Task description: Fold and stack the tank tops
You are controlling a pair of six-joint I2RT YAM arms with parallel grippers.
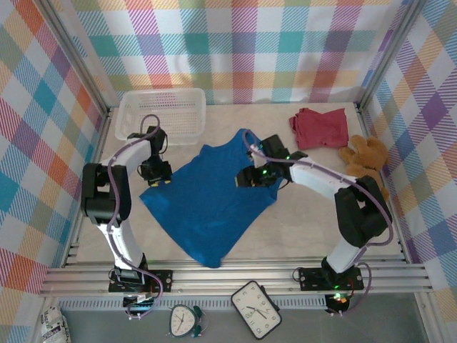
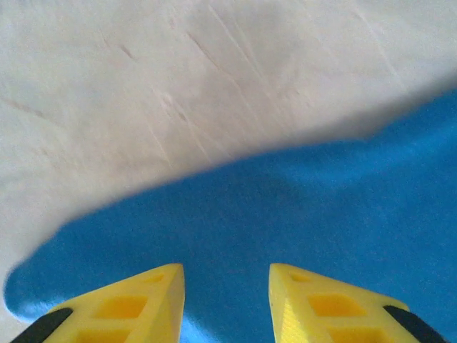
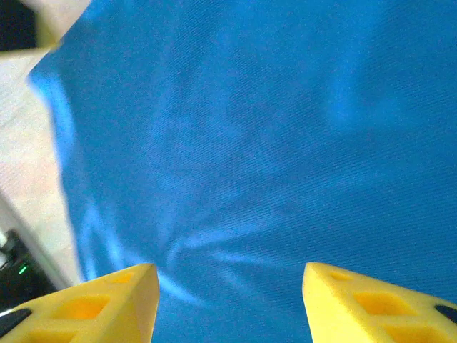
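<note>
Blue tank top point(image 1: 207, 204) lies spread flat at the centre of the table point(image 1: 300, 229). Left gripper point(image 2: 225, 271) is over its left edge, jaws apart, empty. Right gripper point(image 3: 228, 270) is over its right side, likewise. Dark red tank top point(image 1: 319, 128) sits near the far right corner.

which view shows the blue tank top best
Top external: nearly the whole blue tank top lies spread on the table, outline and straps clear. Left wrist shows one edge of it against the table; right wrist, a close patch of creased cloth.
</note>
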